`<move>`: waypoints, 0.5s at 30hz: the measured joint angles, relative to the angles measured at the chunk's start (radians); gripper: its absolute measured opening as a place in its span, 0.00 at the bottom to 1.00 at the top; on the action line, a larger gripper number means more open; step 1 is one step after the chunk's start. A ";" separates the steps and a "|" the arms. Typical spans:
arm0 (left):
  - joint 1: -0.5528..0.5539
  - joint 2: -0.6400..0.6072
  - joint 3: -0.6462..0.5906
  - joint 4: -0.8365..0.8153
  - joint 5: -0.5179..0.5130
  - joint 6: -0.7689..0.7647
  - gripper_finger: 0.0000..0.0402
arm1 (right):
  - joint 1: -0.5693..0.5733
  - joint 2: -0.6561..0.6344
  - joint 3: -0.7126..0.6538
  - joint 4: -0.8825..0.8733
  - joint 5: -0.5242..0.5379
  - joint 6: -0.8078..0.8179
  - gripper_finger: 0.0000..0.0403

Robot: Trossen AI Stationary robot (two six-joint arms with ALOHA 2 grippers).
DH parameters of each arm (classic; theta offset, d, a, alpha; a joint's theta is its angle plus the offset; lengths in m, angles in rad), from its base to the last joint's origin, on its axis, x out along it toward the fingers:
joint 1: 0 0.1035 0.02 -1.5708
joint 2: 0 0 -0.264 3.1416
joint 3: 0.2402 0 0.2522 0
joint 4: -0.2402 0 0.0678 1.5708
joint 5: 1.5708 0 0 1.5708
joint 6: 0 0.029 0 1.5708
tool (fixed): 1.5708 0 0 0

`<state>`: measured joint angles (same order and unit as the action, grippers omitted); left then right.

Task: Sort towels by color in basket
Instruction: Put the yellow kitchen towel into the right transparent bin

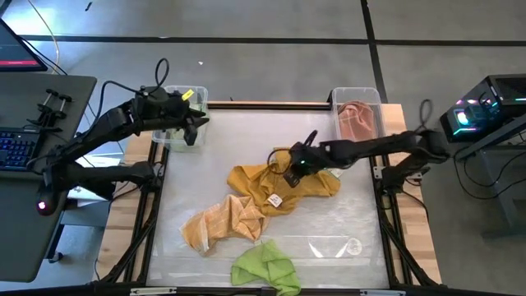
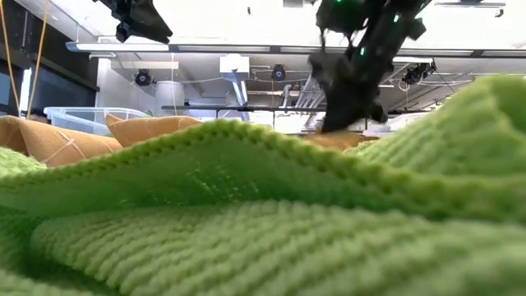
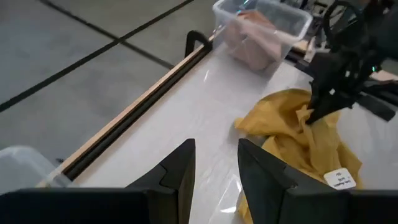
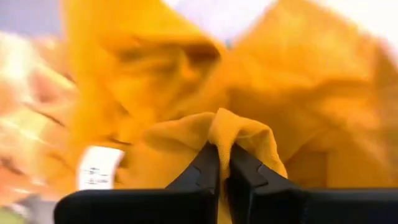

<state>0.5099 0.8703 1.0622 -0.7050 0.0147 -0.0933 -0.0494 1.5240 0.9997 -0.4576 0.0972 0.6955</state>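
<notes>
Towels mostly unsorted: pink one (image 1: 356, 120) sits in the far-right bin (image 1: 336, 99); right gripper (image 1: 292, 170) pinches the mustard towel (image 1: 308, 187) mid-table; left gripper (image 3: 215, 163) hovers parted over the far-left bin (image 1: 200, 95); tan (image 1: 220, 222) and lime (image 1: 265, 267) towels wait nearer.

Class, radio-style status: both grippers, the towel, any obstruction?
Right gripper shut on mustard towel, mid-table. Left gripper open, empty, over left bin. Nothing blocking.

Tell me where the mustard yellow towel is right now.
In the high view the mustard yellow towel lies mid-table, pinched by the right gripper, with the light orange-tan towel touching its left-front edge and the lime green towel nearer the front.
</notes>
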 joint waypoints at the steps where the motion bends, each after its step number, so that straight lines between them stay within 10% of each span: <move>1: -0.005 0.000 0.000 0.014 0.000 0.001 0.26 | 0.000 -0.032 0.000 0.006 0.007 -0.004 0.01; 15: -0.061 0.029 0.000 0.161 0.000 0.080 0.26 | 0.000 -0.438 0.104 -0.053 0.167 -0.125 0.01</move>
<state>0.4484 0.8994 1.0622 -0.5440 0.0149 -0.0131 -0.0498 1.0860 1.1041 -0.5110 0.2637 0.5706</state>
